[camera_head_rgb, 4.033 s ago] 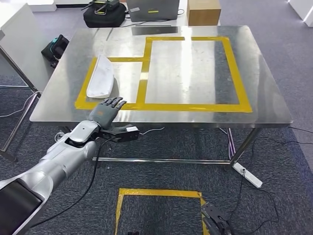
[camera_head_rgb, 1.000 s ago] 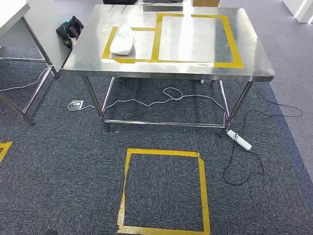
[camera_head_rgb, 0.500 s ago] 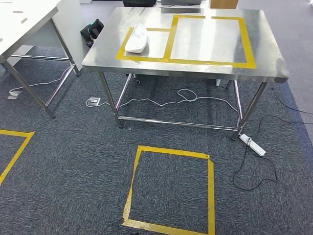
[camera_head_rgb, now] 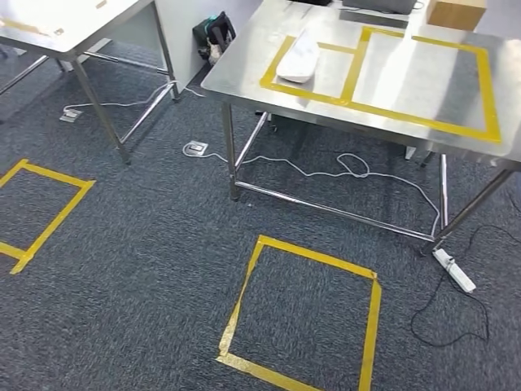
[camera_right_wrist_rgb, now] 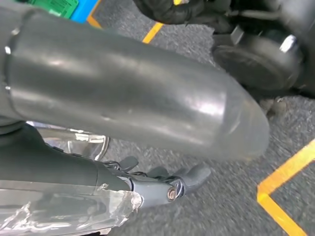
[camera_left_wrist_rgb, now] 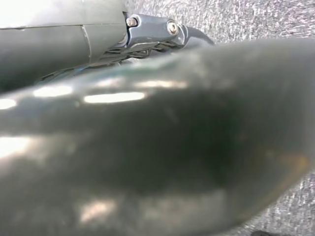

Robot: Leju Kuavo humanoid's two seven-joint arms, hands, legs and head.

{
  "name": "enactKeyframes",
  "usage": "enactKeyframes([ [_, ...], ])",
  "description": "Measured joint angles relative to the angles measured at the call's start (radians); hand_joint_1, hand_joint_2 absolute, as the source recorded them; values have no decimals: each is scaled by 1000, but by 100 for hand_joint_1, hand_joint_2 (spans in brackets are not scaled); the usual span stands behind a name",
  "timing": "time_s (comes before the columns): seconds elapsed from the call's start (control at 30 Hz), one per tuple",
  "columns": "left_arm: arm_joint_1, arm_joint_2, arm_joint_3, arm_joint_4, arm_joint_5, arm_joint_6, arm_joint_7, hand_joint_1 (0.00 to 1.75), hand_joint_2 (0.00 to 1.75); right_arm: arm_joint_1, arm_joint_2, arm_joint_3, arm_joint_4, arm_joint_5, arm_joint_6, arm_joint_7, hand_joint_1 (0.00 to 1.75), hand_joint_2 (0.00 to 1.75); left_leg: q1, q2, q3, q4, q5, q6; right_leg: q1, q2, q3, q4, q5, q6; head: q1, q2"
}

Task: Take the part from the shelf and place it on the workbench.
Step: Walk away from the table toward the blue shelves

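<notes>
- Lying on the steel tabletop (camera_head_rgb: 246,69), inside the smaller yellow-taped box (camera_head_rgb: 314,72), the white part (camera_head_rgb: 299,57) is being seen already set down, so the placing is being judged done.
- Nothing is being carried by the right hand (camera_right_wrist_rgb: 163,184), whose fingers (camera_right_wrist_rgb: 195,174) are being held loosely extended over the carpet (camera_head_rgb: 147,269).
- The left hand's (camera_left_wrist_rgb: 156,32) fingers are being hidden, so their state cannot be told.

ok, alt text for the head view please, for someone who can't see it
A white part lies on a steel workbench, inside the smaller of two yellow tape rectangles. Below, on grey carpet, a yellow tape square is marked and cables trail under the bench.
</notes>
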Motion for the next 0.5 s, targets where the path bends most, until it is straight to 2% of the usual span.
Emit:
enactKeyframes([
  [0.03, -2, -4, 0, 0, 0, 0, 1, 0, 0, 13, -2, -9, -4, 1, 0, 0, 0, 0, -1, -13, -1, 0, 1, 3, 1, 11, -31, 62, -22, -1, 1, 0],
  [0.07, -3, -7, 0, 0, 0, 1, 2, 0, 0, 28, -5, -18, -10, 2, 0, -1, 0, 0, -3, -27, -2, 0, 3, 5, 2, 16, -50, 97, -25, -2, 1, 0],
  [0.1, -2, -11, 0, 0, 0, 1, 3, 0, 0, 41, -8, -28, -15, 5, 0, -1, 0, 0, -4, -41, -2, 0, 4, 6, 3, 19, -51, 92, -9, -4, 2, 0],
  [0.13, -1, -14, 0, 0, 0, 1, 4, 0, 0, 55, -11, -40, -21, 7, 0, 0, 0, 0, -4, -55, -1, 0, 6, 5, 3, 24, -34, 52, 22, -7, 2, 0],
  [0.17, 0, -18, 0, 0, 0, 1, 4, 0, 0, 68, -14, -52, -28, 11, 0, 1, 0, 0, -4, -68, -1, 0, 8, 3, 3, 37, -2, -15, 59, -11, 2, 0],
  [0.2, 0, -22, 0, 0, -1, 2, 3, 0, 0, 81, -17, -65, -35, 15, 0, 4, 0, 0, -6, -81, -2, 2, 10, 0, 2, 59, 31, -88, 86, -16, 2, 0],
  [0.27, 0, -28, 0, 0, -2, 2, -3, 0, 0, 108, -21, -90, -51, 24, 0, 11, 0, 0, -7, -104, -7, 3, 15, -9, 2, 91, 70, -176, 108, -21, 2, 0],
  [0.3, 1, -31, 0, 0, -3, 2, -6, 0, 0, 120, -23, -102, -59, 28, 0, 16, 0, 0, -6, -114, -11, 2, 18, -15, 3, 92, 73, -188, 106, -24, 1, 0],
  [0.33, 3, -32, 0, 0, -3, 2, -10, 0, 0, 133, -26, -115, -67, 32, 0, 21, 0, 0, -5, -126, -13, -1, 22, -22, 2, 81, 73, -190, 110, -27, 1, 0],
  [0.37, 6, -34, 0, 1, -4, 2, -12, 0, 0, 145, -27, -127, -76, 36, 0, 25, 0, 0, -4, -126, -15, 0, 23, -28, 1, 69, 74, -194, 114, -33, 2, 0],
  [0.4, 9, -36, 0, 1, -5, 1, -14, 0, 0, 155, -29, -138, -83, 39, 0, 28, 0, 0, -5, -112, -20, 10, 14, -33, -1, 57, 75, -199, 119, -40, -1, 0],
  [0.43, 10, -38, 0, 1, -5, 1, -15, 0, 0, 165, -31, -147, -90, 41, 0, 30, 0, 0, -6, -88, -32, 36, -8, -39, -4, 45, 75, -204, 124, -45, -4, 0],
  [0.5, 8, -42, 0, 1, -7, -1, -16, 0, 0, 184, -32, -162, -100, 44, 0, 33, 0, 0, -3, -30, -80, 149, -83, -50, -5, 19, 73, -207, 128, -49, -9, 0],
])
